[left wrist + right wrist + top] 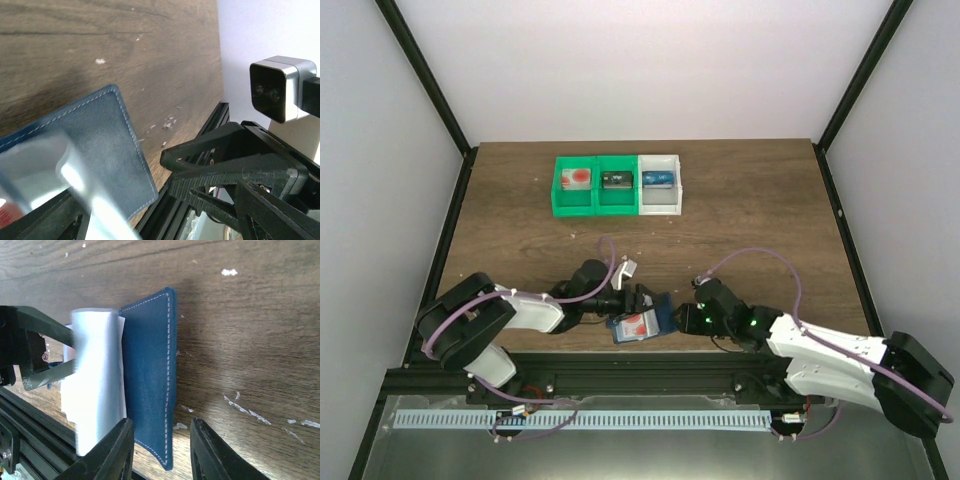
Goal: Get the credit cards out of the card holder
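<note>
The dark blue card holder (pixel 658 312) (pixel 95 130) (pixel 147 375) lies flat at the table's near edge. A whitish credit card (pixel 636 326) (pixel 95 380) with a red mark sits on its left side, blurred and close to the lens in the left wrist view (pixel 45 170). My left gripper (pixel 642 300) is over the card with its jaws wide. The card leans by one finger and does not span the jaws. My right gripper (pixel 682 318) (pixel 162 440) is open, with the holder's near corner loose between its fingers (pixel 210 150).
Two joined green bins (pixel 593 205) and a white bin (pixel 660 208) stand at the back. They hold another credit card with a red circle (pixel 577 178), a black item (pixel 617 180) and a blue item (pixel 660 181). The black frame rail (pixel 650 372) runs just below the holder.
</note>
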`<state>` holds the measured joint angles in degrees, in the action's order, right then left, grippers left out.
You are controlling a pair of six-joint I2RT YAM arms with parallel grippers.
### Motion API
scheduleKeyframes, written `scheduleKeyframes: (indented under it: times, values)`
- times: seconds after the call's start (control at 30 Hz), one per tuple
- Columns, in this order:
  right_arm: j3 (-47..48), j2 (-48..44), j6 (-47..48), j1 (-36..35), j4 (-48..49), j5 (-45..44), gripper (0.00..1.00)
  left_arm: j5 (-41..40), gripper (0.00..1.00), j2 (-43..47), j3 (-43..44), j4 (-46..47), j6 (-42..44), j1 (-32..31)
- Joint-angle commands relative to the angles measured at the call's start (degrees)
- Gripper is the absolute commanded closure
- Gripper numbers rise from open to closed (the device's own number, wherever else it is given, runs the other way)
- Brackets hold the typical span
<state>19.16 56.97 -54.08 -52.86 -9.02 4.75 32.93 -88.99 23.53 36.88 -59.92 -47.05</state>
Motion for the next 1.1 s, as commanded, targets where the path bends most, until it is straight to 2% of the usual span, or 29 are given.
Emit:
scheduleKeyframes:
  times: [0.0, 0.1, 0.33, 0.67, 0.93, 1.07]
  values:
    - [3.61, -2.22, 1.79, -0.31, -6.40, -2.31, 0.67, 1.27, 0.20, -0.75, 3.06, 1.31, 1.12, -0.25]
    - [3.43, -3.58, 1.84, -0.31, -5.92, -1.14, 0.69, 1.69, 0.20, -1.53, 3.89, 1.68, 0.96, -0.33]
    - [2.96, -5.44, 4.55, -2.35, 3.15, 5.92, 0.85, 2.46, 0.20, -3.90, 4.38, 3.57, 0.47, -0.39]
    - [1.86, 2.71, 2.73, -4.31, 12.15, 5.88, 0.99, 3.21, 0.20, -5.84, 7.68, 2.69, 0.77, -0.33]
    - [0.94, 10.41, 0.12, -4.33, 13.92, 2.74, 1.00, 0.79, 0.21, -2.27, 7.10, -1.27, 2.04, 0.29]
    - [-0.80, 11.81, -1.29, -4.35, 14.12, 1.89, 0.99, -1.54, 0.28, 2.64, 5.52, -8.68, 4.24, 2.52]
